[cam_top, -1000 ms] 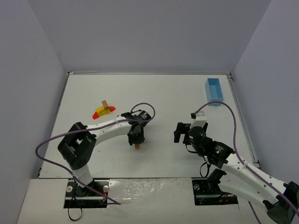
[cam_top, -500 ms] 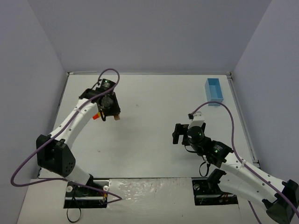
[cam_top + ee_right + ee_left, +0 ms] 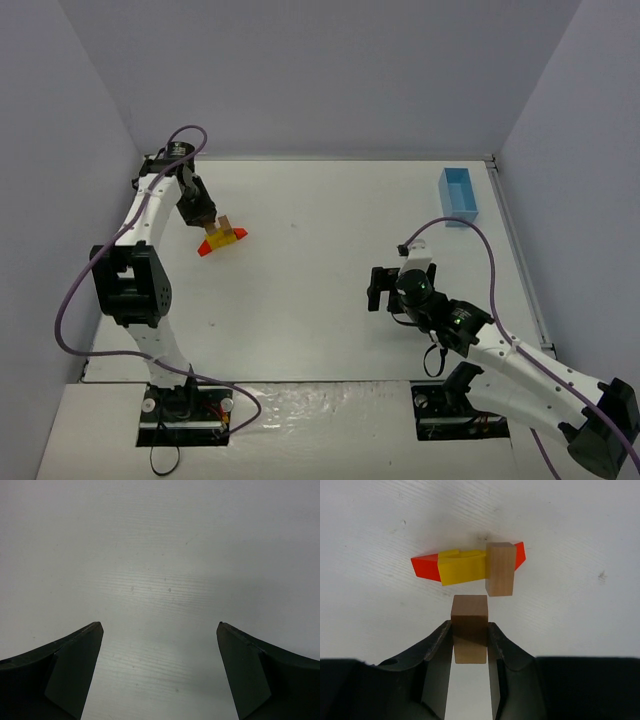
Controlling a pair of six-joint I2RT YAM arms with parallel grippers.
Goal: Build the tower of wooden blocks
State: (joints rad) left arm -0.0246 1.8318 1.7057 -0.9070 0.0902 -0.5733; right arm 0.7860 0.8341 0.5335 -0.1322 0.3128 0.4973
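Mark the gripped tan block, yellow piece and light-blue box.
gripped tan block [image 3: 469,630], left wrist view, middle of its facing side.
yellow piece [image 3: 461,567], left wrist view, centre of its top face.
light-blue box [image 3: 459,195], top external view, its bare inner floor.

Left arm [image 3: 140,218] stretched far toward 10 o'clock, left gripper [image 3: 469,626] clamped on a block [image 3: 469,611]; right arm [image 3: 510,355] bent low at 4 o'clock, right gripper [image 3: 159,626] pointing to 9 o'clock, jaws spread wide
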